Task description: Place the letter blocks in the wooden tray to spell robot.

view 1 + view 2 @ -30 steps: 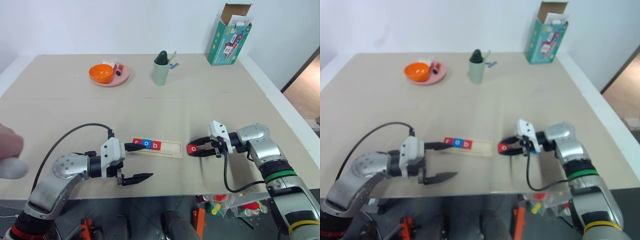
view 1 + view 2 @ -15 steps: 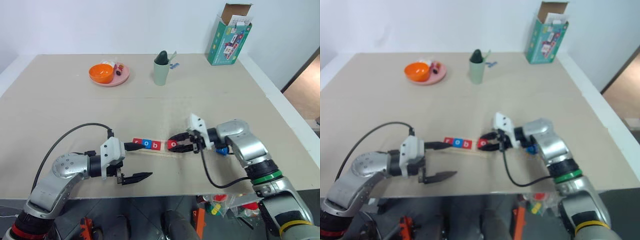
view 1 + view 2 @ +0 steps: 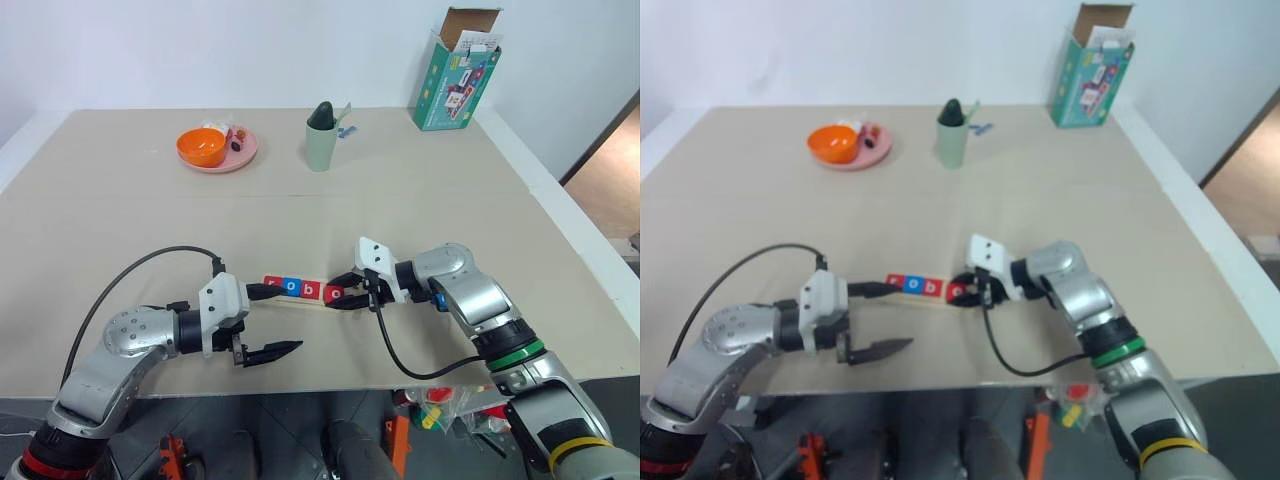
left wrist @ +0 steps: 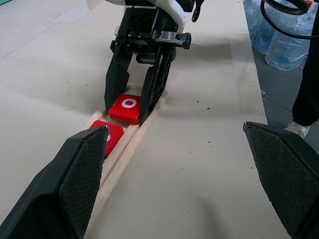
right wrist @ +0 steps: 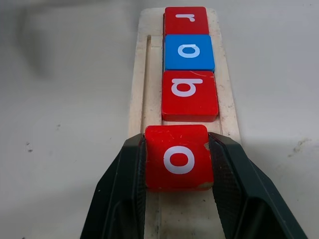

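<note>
Right hand (image 5: 179,164) grasps red o block (image 5: 178,157), seemingly over tray (image 5: 139,99); left hand (image 3: 272,322) released.

I count four letter blocks: three lying in the one wooden tray (image 5: 144,79), a red r (image 5: 186,20), a blue o (image 5: 189,52) and a red b (image 5: 189,95), plus a fourth, a red o (image 5: 178,157), pinched in my right claw (image 5: 178,184). Further back on the table (image 3: 420,210) are one pink plate (image 3: 240,157), one orange bowl (image 3: 202,147), one green cup (image 3: 321,143) and one green box (image 3: 458,78).

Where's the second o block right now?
In the right wrist view the red o block sits clamped in the right end effector, over the wooden tray, just behind the red b block.
</note>
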Controlling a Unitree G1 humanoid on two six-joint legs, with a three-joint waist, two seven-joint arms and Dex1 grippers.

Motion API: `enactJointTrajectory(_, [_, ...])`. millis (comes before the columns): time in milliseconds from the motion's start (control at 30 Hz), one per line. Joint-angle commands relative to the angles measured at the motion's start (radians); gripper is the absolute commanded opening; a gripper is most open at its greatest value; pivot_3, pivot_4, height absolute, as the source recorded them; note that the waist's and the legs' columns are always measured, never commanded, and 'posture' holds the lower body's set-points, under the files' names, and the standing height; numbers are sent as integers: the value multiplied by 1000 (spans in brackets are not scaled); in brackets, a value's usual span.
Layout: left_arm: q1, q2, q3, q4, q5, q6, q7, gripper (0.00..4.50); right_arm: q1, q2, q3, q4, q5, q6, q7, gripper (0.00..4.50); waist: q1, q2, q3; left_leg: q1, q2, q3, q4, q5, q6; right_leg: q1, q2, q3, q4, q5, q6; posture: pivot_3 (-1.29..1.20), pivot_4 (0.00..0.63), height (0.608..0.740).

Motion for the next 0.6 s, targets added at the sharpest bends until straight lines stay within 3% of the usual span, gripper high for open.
enactJointTrajectory(33, [5, 4, 28, -24, -3, -18, 7, 4500, -32, 9, -11, 14, -8, -5, -13, 1206, 0, 0, 0, 0, 0, 0, 0, 0, 0, 0, 0, 0, 0, 0, 0, 0, 150, 740])
enactJointTrajectory(600, [9, 2, 22, -26, -3, -18, 9, 4500, -60, 50, -50, 26, 35, 78, -36, 1206, 0, 0, 0, -1, 0, 0, 0, 0, 0, 0, 0, 0, 0, 0, 0, 0, 150, 740])
